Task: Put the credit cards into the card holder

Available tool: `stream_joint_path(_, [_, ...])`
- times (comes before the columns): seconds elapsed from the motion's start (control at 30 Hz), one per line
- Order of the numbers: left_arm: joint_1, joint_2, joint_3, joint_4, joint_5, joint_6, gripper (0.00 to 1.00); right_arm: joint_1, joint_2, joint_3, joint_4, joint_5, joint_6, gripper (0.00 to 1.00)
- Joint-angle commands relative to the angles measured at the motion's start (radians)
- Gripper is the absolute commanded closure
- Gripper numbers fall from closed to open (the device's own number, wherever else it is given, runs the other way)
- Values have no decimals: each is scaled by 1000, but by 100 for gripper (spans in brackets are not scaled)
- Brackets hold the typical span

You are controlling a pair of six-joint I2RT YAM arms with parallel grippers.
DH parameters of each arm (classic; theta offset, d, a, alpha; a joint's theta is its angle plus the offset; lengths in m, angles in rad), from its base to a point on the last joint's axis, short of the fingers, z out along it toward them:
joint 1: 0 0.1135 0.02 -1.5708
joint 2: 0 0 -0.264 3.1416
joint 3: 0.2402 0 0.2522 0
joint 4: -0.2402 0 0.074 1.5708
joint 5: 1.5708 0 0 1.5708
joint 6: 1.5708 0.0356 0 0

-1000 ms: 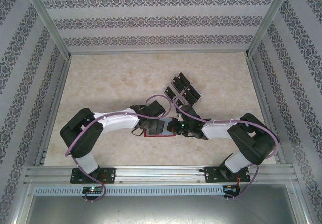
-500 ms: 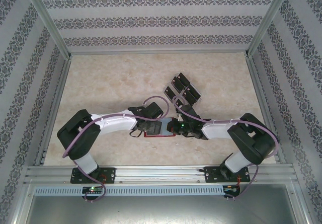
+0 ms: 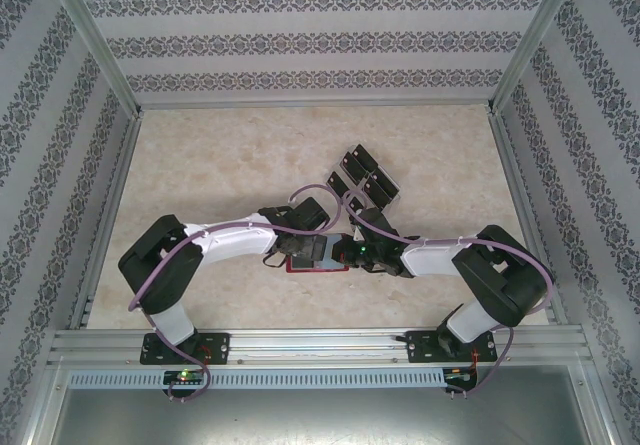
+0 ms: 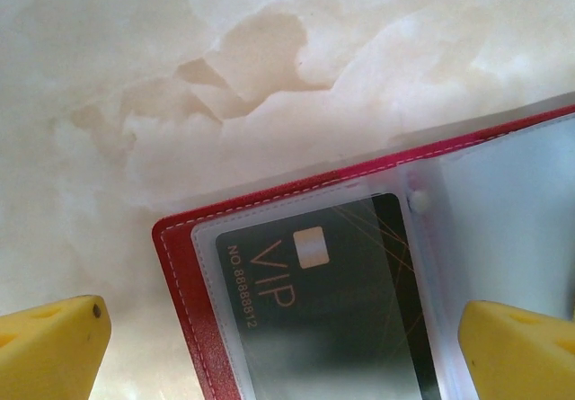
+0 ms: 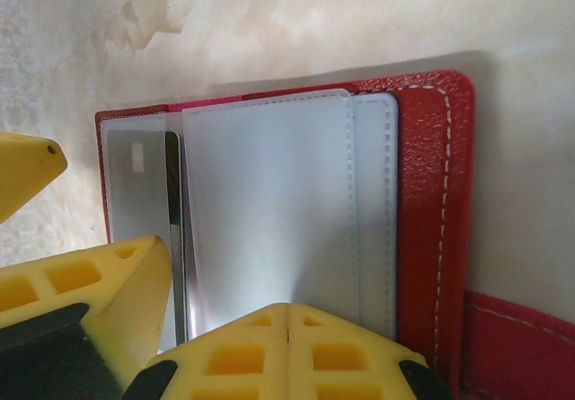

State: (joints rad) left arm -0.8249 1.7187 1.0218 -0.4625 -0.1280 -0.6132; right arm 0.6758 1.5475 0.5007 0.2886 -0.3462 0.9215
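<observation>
1. My left end effector [image 4: 286, 351] stands wide apart and grips nothing. Its two yellow fingers [image 4: 54, 351] straddle one end of the card holder [image 4: 193, 283], one just off the red edge and the other over the clear pockets.
2. My right end effector [image 5: 287, 342] has its fingers pressed together. The tips lie over the near edge of the card holder's translucent pockets [image 5: 269, 202]. I cannot tell whether they pinch a pocket flap.
3. The card holder lies open and flat on the marbled worktop [image 4: 180, 76], pockets facing up. Its cover is red with white stitching, and a red tab [image 5: 526, 346] shows at the corner beside my right end effector.
4. One credit card [image 4: 314, 310] sits inside the end pocket of the card holder. It is dark with a pale chip patch, and it reads "VIP" in gold with "NO 88888812" in small print alongside.
5. From above, the card holder lies between my two wrists, and both end effectors meet over it.
6. The other credit cards [image 3: 366, 179] sit in neat rows in a clear rack on the worktop beyond the card holder, toward the far right and apart from it. Their markings are too small to read.
</observation>
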Motion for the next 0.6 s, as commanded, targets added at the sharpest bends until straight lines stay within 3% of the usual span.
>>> stream_joint_path(0.0, [-5,18,13,-1,-14,6,0,-9,6,-18,-30,46,8,100])
stream_joint_path(0.57, [21,21,-43,10,-33,11,0,-14,3,-11,-43,44,3,100])
